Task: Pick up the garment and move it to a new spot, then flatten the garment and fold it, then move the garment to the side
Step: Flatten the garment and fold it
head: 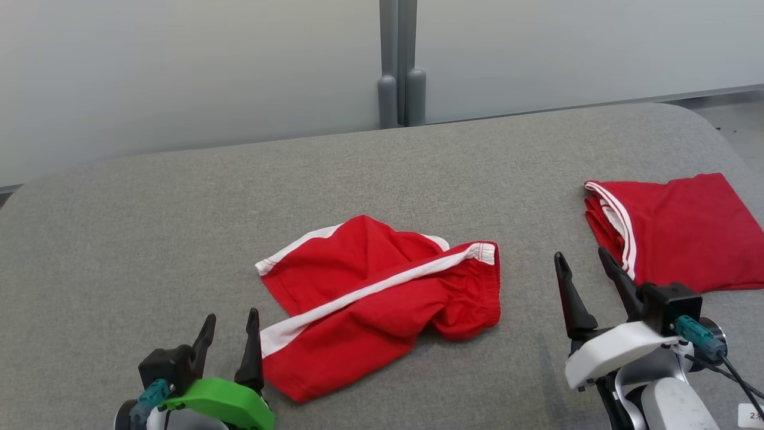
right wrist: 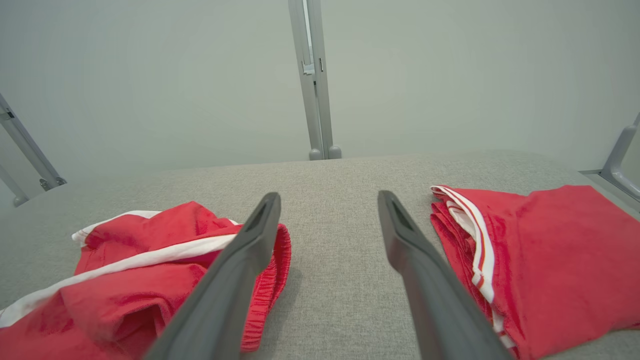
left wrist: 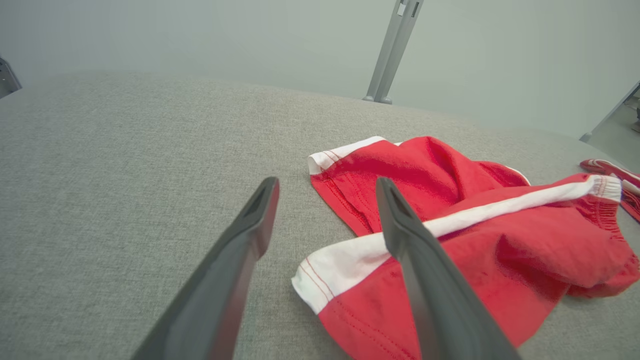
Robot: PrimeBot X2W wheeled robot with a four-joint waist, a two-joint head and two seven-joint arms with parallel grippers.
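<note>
Red shorts: lying loose and rumpled around the middle of the table, a bit to the near side. A white side stripe runs slantwise across them from the near left up to the gathered waistband at the right. One leg opening with white trim points to the far left.

Left claw: standing at the near left, its two dark fingers spread wide with only bare cloth tabletop between them. It has hold of nothing. Its inner finger is just beside the near-left hem of the shorts; whether it touches the fabric I can't make out.

Right claw: at the near right, fingers parted just as wide and empty. It sits over the open strip of table between the shorts and the second garment.

Folded red garment: a neat flat stack at the right edge of the table, white-striped edges facing left, well apart from the shorts.

Grey table: covered in woven fabric, with rounded far corners.

Post: a grey upright behind the far edge, between pale wall panels.
</note>
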